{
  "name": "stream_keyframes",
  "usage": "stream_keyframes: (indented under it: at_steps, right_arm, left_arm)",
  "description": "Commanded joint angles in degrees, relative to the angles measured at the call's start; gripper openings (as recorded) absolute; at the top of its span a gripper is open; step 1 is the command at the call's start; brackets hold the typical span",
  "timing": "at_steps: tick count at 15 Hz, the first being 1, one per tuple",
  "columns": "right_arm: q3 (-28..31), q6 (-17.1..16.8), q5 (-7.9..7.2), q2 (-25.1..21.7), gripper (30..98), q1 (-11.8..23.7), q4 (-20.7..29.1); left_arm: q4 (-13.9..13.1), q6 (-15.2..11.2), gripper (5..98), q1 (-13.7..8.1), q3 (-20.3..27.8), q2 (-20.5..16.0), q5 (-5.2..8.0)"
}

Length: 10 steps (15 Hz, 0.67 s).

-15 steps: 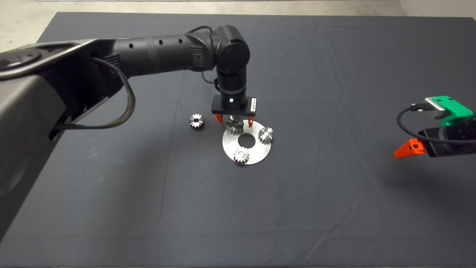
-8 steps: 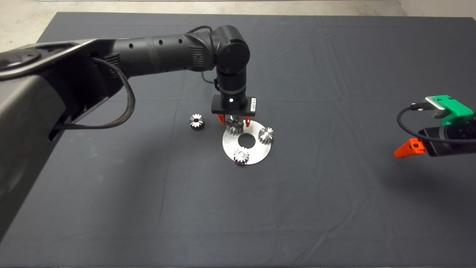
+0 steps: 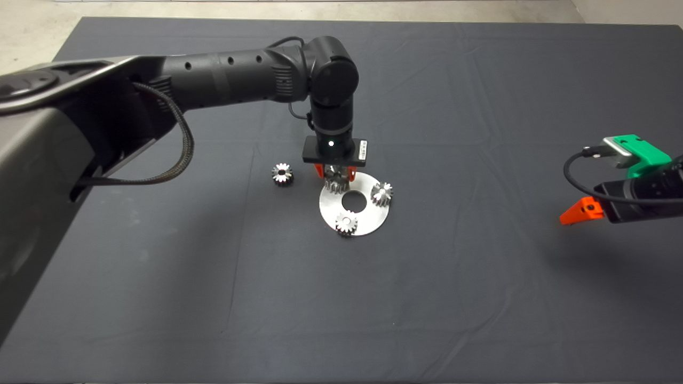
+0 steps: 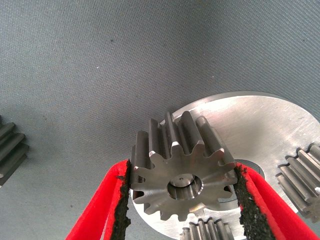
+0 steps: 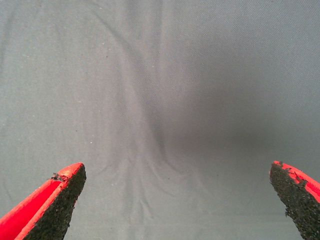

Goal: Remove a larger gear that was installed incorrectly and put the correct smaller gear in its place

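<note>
Left wrist view: the left gripper (image 4: 182,187) clamps the larger gear (image 4: 181,176) on the disc (image 4: 260,125); the right gripper (image 5: 177,202) hangs wide open, holding nothing.

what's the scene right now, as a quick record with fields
left gripper: shut on the larger gear, at the disc's far-left edge
right gripper: open, over bare mat at the right edge
on disc: two small gears
off disc: smaller gear on the mat, left of the disc
</note>
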Motion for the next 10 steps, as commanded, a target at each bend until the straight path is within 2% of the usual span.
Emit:
stream_keyframes:
  at_steps: [1,4,7,10]
  right_arm:
    - [-0.8,0.6,-5.48,0.8,96.9,1.3,1.7]
    - [-1.0,0.7,-5.43,1.5,96.9,1.3,1.7]
    - [-1.4,0.7,-5.43,2.0,96.9,1.3,1.7]
    - [-1.3,0.8,-5.51,2.2,96.9,1.3,1.7]
  left_arm:
    - [-0.1,0.4,46.2,-1.8,0.5,0.1,2.66]
    - [-0.2,0.8,44.5,-1.9,1.0,0.1,3.26]
    - [-0.4,0.8,42.5,-2.5,1.3,0.1,4.75]
    - [-0.3,1.2,40.8,-2.9,1.4,0.1,4.66]
